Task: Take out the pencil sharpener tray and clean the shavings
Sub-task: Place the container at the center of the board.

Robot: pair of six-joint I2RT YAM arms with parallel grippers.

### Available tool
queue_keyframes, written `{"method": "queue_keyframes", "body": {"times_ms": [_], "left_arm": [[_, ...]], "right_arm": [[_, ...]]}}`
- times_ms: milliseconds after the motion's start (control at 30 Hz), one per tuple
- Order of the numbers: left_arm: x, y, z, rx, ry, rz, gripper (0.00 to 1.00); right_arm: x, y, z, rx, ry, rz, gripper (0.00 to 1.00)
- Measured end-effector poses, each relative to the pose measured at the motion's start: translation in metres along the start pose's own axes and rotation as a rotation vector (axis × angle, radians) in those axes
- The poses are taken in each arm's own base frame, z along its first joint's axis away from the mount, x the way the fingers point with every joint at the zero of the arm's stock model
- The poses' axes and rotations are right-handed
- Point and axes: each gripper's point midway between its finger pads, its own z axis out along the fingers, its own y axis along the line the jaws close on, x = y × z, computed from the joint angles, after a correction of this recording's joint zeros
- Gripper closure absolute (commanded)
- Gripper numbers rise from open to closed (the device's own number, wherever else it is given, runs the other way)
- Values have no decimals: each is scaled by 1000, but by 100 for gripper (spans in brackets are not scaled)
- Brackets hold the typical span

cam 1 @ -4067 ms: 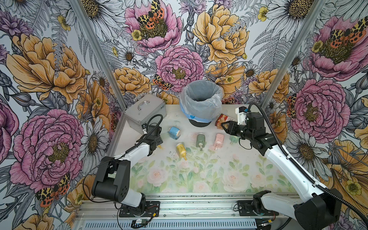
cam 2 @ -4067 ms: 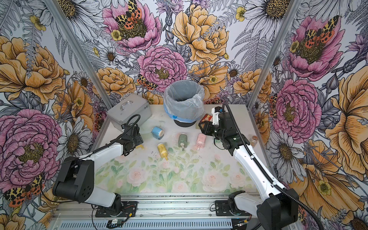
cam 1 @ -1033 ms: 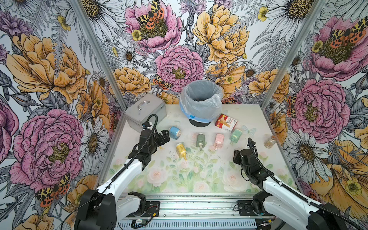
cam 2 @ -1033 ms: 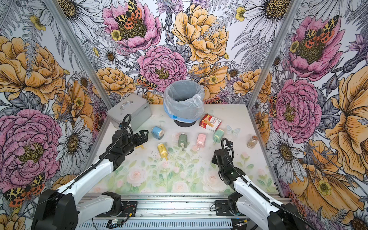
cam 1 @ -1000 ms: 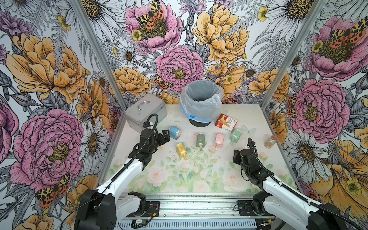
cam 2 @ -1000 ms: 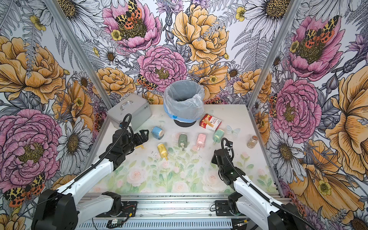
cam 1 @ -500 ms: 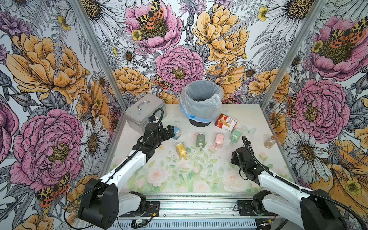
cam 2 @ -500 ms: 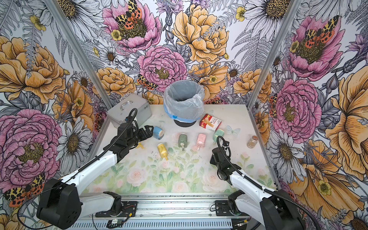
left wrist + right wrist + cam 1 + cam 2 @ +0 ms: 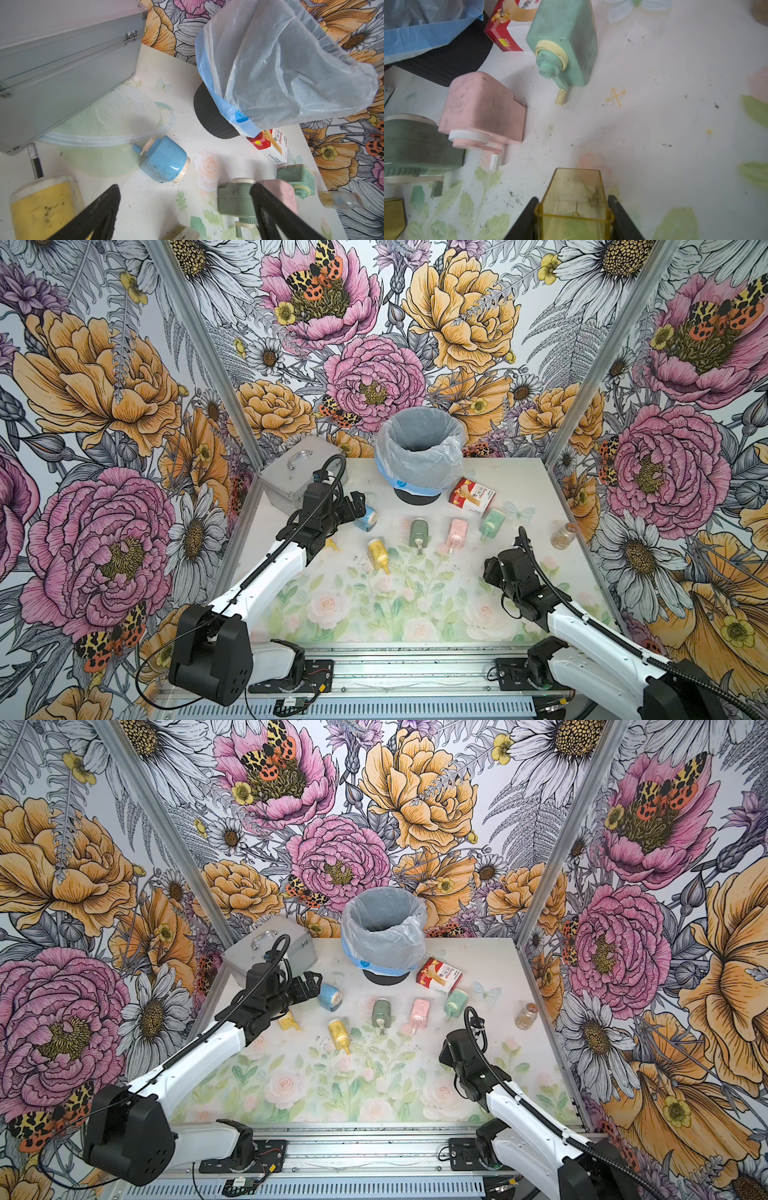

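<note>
Right gripper [image 9: 573,200] clamps the translucent yellow sharpener tray [image 9: 577,185] at the wrist view's lower centre, with only a few shavings [image 9: 592,199] inside. Left gripper [image 9: 184,187] is wide open and empty. The blue sharpener [image 9: 164,162] lies just ahead, mid-frame, so the left arm is nearer.

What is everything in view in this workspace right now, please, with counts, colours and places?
bin: one, black with pale liner, back centre.
metal case: one, silver, back left corner.
bandage box: one, red and white, right of the bin.
pencil sharpeners: six, mid-table: blue, yellow, dark green, pink, mint.
pencil: one, black, at the yellow sharpener under the left arm.
glass jar: one, clear, right edge.
tray: one, translucent yellow, between the right jaws.
shavings: many, dark flecks, scattered on the table.
left gripper: black, jaws open, beside the blue sharpener.
right gripper: black, jaws shut on the tray.
</note>
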Motion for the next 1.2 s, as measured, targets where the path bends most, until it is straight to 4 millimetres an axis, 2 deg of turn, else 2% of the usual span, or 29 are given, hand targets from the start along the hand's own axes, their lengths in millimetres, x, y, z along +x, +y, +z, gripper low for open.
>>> {"method": "queue_keyframes", "body": {"times_ms": [200,433,667,900,1067,1200], "left_arm": [[9,5,11,-23,41,10,1],[15,4,21,-18,82,10,1],[16,1,20,-5,91,16,1],[9,-5,17,9,93,63,1],[2,-16,12,37,95,149,1],[7,-15,10,37,123,221,1]], "right_arm": [[10,-8,0,33,39,19,47],[16,-9,-3,32,58,24,32],[21,-13,-9,38,71,30,30],[4,-9,-30,-4,8,34,27],[-14,5,-41,-34,-21,-6,26],[-29,19,-46,-58,-34,-62,26]]}}
